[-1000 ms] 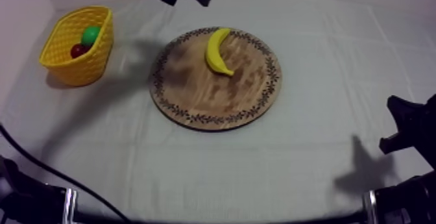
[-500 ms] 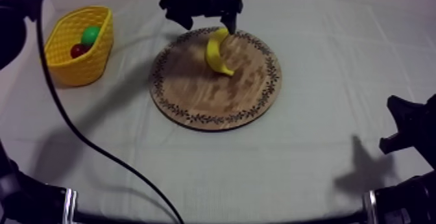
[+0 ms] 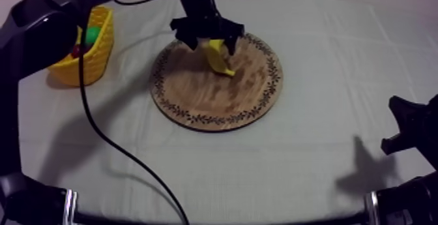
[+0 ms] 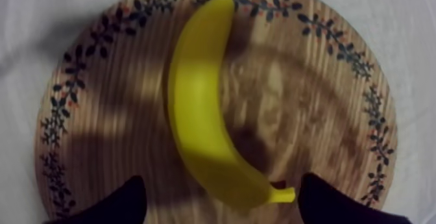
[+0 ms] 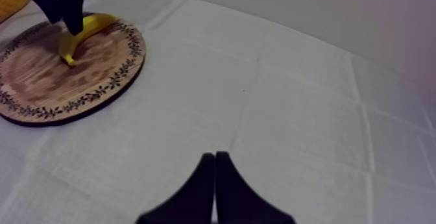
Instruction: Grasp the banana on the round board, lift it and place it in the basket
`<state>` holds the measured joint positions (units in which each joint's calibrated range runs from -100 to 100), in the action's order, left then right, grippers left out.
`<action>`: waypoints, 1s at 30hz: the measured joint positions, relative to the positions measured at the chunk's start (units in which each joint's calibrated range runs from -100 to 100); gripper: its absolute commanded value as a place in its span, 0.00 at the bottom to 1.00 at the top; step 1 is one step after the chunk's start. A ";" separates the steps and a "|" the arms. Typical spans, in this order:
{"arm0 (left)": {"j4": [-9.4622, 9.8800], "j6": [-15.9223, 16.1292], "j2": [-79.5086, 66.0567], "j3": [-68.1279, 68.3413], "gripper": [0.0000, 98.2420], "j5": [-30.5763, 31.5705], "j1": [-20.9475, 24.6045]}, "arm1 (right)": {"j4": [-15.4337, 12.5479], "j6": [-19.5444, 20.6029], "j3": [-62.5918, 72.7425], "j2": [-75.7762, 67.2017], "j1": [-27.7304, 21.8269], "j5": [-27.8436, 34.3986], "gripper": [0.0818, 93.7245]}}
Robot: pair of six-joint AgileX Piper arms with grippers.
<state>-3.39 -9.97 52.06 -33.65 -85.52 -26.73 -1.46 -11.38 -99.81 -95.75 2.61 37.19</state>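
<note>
Yellow banana (image 4: 207,123) sits crosswise between your left gripper's (image 3: 210,45) 2 parted fingers (image 4: 123,200). Your right gripper (image 5: 214,174), fingers together, is well apart.

Open cloth (image 3: 133,81) between board (image 3: 215,100) and basket (image 3: 85,71).

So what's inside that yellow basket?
In the yellow basket, something green and a small red fruit show; the left arm covers the rest of its inside.
</note>
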 measured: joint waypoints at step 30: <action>6.08 -2.03 1.49 -14.76 0.23 -13.80 -0.14 | 0.00 0.01 0.00 0.00 0.00 -0.04 0.00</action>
<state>2.69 -12.00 53.55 -48.42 -99.32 -26.87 -1.46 -11.37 -99.81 -95.75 2.61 37.15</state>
